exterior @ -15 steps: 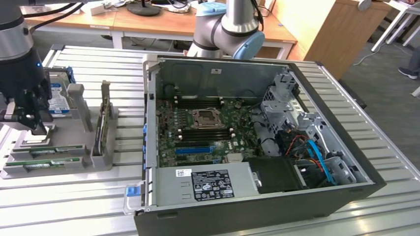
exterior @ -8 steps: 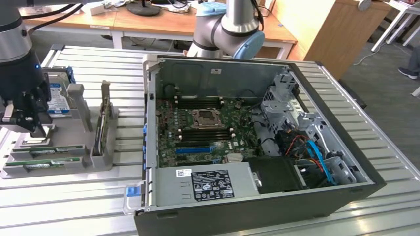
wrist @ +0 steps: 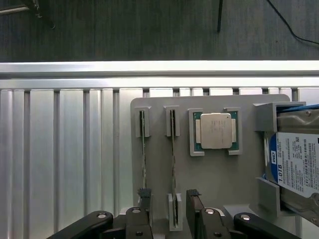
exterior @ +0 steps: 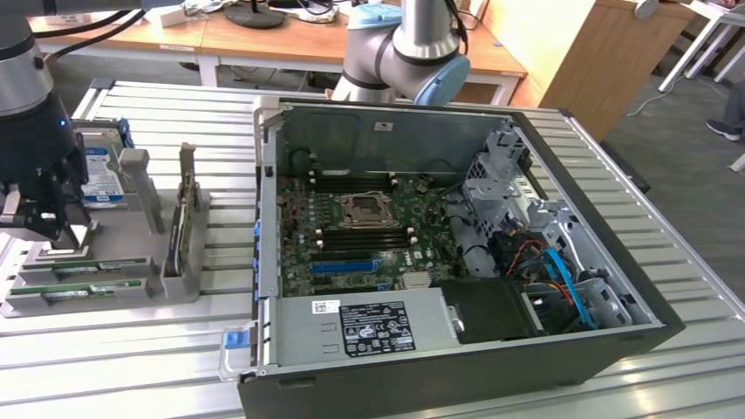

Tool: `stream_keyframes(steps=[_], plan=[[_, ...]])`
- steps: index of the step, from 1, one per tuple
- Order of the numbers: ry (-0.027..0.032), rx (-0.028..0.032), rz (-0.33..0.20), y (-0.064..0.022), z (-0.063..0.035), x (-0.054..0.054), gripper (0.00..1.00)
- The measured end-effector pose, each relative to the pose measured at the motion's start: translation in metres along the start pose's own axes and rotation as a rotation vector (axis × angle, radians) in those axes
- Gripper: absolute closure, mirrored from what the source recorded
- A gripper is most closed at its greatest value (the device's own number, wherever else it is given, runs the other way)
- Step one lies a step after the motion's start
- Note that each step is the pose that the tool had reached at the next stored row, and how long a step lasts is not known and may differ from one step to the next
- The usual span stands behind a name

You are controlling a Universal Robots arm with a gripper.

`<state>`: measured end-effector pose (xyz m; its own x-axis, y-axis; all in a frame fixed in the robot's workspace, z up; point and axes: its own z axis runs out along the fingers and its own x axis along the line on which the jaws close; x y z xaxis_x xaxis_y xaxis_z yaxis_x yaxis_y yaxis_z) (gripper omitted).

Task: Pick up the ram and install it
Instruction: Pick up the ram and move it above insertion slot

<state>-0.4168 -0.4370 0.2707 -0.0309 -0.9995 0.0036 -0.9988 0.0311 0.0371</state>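
While the jaws stand spread and grip nothing, the gripper [wrist: 169, 209] hangs over one end of the tray [wrist: 214, 184], and the step in hand looks like lining up on the ram [wrist: 173, 149]. That stick stands on edge in the tray's slot next to the processor pocket and passes roughly midway between the fingertips [wrist: 194, 201]. How high the tips are above the tray I cannot tell.

The other fingertip lies in line with a spare stick [wrist: 143, 149] in the tray's outermost slot. I judge this the main hazard, since a straight descent could land that tip on the spare. A small shift toward the processor pocket would give it room. The wrist should be square to the slot so the pads meet the board's flat faces. A hold nearer the ram's middle than its end should keep it from tilting as it lifts.

Farther across the tray sit the processor [wrist: 215, 131] and the hard drive [wrist: 299, 164], both clear of the fingers. Beyond the tray, the case [exterior: 466, 375] lies open with the motherboard [exterior: 349, 253] exposed.
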Motion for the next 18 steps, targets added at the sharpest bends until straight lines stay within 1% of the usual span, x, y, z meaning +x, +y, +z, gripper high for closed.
stream_keyframes(steps=[10, 18], plan=[[0.0, -0.0001, 0.0, 0.0003, 0.0001, 0.0072, 0.59], [0.0, -0.0001, 0.0, 0.0005, 0.0003, 0.0098, 0.59]])
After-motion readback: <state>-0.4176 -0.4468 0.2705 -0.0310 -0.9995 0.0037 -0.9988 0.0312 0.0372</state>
